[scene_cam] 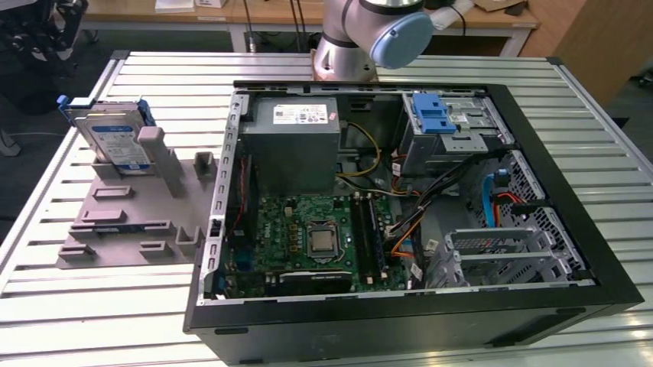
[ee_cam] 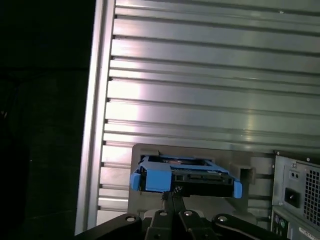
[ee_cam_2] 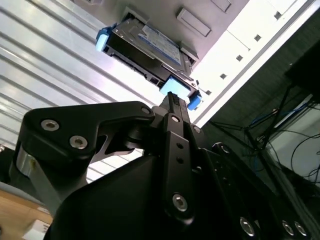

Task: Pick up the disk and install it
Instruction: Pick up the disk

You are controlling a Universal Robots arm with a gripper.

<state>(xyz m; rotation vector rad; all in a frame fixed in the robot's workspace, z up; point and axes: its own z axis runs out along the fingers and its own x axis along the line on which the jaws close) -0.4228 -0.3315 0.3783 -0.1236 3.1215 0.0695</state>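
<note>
Slatted aluminium table [scene_cam: 183, 76] carries everything in the exterior view, with wooden benches in the room behind it. At the exterior view's left a grey moulded fixture [scene_cam: 122, 229] lies flat on the slats. The disk [scene_cam: 110, 138] stands in it, propped against a grey post and leaning slightly, label face showing, its blue bracket [scene_cam: 67, 105] wrapped round the edges. Just beside the fixture, toward the middle, sits an open black computer case [scene_cam: 408, 336] lying on its side. Inside it are a grey power supply [scene_cam: 296, 145] with a white sticker and, nearer the camera, a green motherboard [scene_cam: 306, 229]. Behind the case the arm [scene_cam: 357, 38] rises from the table. Toward the exterior view's right the case holds a metal drive cage [scene_cam: 454, 130] with a blue latch [scene_cam: 433, 115] on it, and orange, yellow and blue cables run below it. In both wrist views the gripper [ee_cam: 170, 196] [ee_cam_2: 172, 97] looks toward the disk [ee_cam: 185, 177] [ee_cam_2: 150, 45] in its fixture. Its black fingers are drawn together at the tips with nothing between them. The disk lies beyond the tips, apart from them and untouched, with the grey fixture around its base.
</note>
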